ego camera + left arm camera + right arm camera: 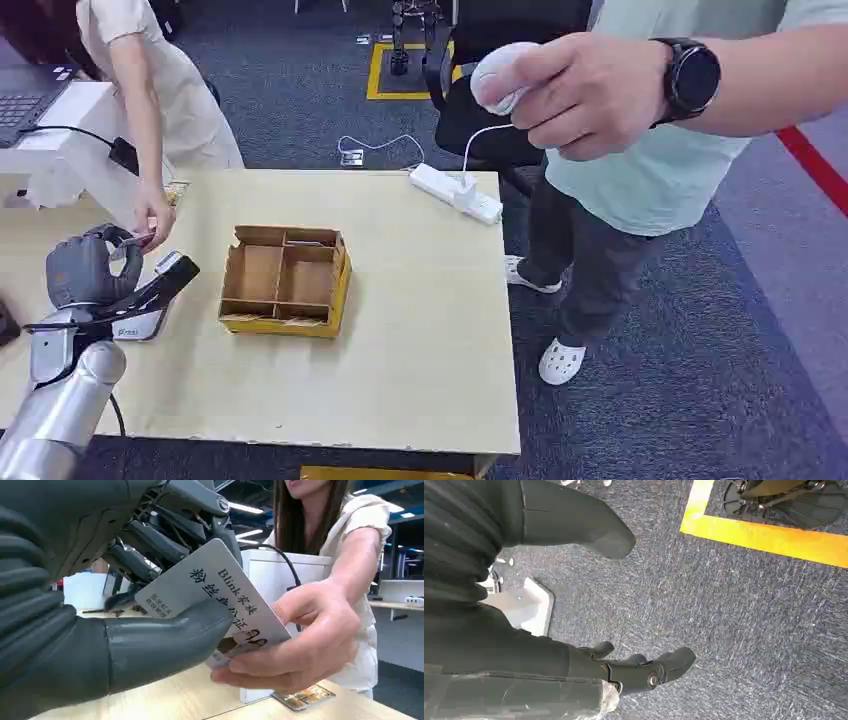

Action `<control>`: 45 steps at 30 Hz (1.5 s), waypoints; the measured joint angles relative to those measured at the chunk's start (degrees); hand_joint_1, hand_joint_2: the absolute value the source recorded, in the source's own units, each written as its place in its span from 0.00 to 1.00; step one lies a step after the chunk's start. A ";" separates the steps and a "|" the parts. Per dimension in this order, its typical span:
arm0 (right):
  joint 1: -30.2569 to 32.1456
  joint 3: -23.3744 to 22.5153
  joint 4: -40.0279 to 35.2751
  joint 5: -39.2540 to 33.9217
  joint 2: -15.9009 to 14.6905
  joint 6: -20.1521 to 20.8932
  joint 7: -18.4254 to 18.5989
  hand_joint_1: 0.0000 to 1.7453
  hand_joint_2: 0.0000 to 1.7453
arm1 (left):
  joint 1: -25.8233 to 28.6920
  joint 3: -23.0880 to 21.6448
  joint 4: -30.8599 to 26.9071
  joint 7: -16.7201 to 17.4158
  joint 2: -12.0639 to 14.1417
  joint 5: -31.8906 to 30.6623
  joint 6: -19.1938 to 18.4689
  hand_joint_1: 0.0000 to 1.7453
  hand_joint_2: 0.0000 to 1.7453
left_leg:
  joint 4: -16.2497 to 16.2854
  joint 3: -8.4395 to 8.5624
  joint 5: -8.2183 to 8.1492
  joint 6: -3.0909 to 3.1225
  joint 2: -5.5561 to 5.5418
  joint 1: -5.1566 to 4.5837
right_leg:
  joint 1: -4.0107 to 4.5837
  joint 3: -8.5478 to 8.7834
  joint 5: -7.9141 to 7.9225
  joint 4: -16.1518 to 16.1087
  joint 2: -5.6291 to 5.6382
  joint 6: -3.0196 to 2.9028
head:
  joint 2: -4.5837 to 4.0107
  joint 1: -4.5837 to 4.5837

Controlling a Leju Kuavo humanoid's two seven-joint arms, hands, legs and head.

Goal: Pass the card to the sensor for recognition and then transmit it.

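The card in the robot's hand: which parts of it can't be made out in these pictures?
- Card, left wrist view: lower edge covered by the left hand's thumb and the person's hand; small print too tiny to read.
- Head view: card mostly hidden between the left hand and the person's hand.

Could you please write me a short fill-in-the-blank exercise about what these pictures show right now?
1. The white printed card is gripped by the robot's ____ hand.
2. A person's hand touches that card from the side across from the grey thumb, so both ____ it at once.
3. The compartmented cardboard box with yellow sides sits on the pale wooden ____.
4. The robot's right hand hangs over grey ____.

Missing words: left; hold; table; carpet
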 joint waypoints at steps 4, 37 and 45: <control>0.00 -0.07 0.00 0.00 0.00 0.00 0.00 0.00 1.00 | 0.01 0.02 0.02 -0.07 0.00 0.00 0.00 1.00 1.00 | 0.00 0.00 0.00 0.00 0.00 0.00 | 0.00 0.00 0.00 0.00 0.00 0.00 | 0.00 0.00; 0.01 -0.77 0.00 1.05 0.02 0.02 0.42 0.00 1.00 | -1.40 -0.44 15.17 13.44 0.09 -23.41 5.18 1.00 1.00 | 0.00 0.00 0.00 0.00 0.01 0.00 | 0.00 0.00 0.00 0.00 0.01 0.00 | 0.00 0.00; 0.02 -0.87 0.00 1.09 0.00 0.02 0.39 0.00 1.00 | -0.81 -0.48 19.25 14.64 0.02 -25.48 2.43 1.00 1.00 | 0.00 0.00 0.00 0.00 0.01 0.00 | 0.00 0.00 0.00 0.00 0.01 0.00 | 0.00 0.00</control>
